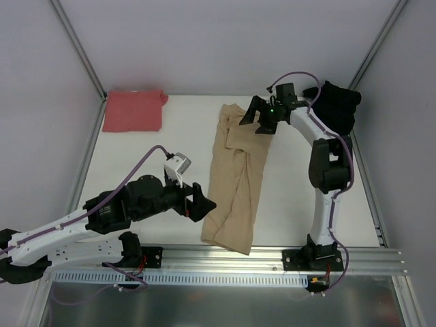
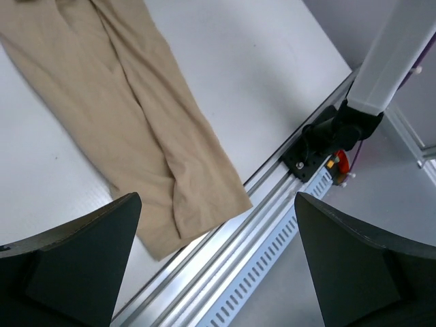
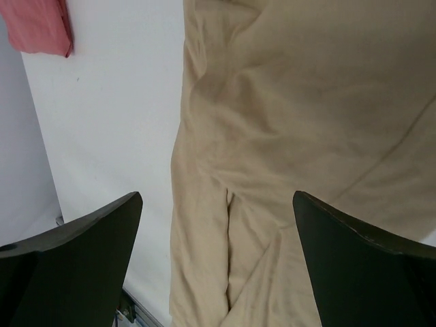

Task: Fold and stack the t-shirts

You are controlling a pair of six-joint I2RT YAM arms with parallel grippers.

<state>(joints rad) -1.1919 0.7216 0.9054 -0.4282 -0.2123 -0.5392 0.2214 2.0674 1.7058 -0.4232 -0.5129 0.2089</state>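
The tan t-shirt is lying rumpled on the desk, salmon t-shirt left of it, black t-shirt right. Left pincer and right pincer are being held open, empty, at its ends. Limp, light cloth; hem corners are being judged safest.

The top view looks down from above and behind the arm bases over the tabletop. The left wrist view looks past the left end effector at the near hem of the tan shirt and the front rail; the right wrist view sits close over that shirt's far end.
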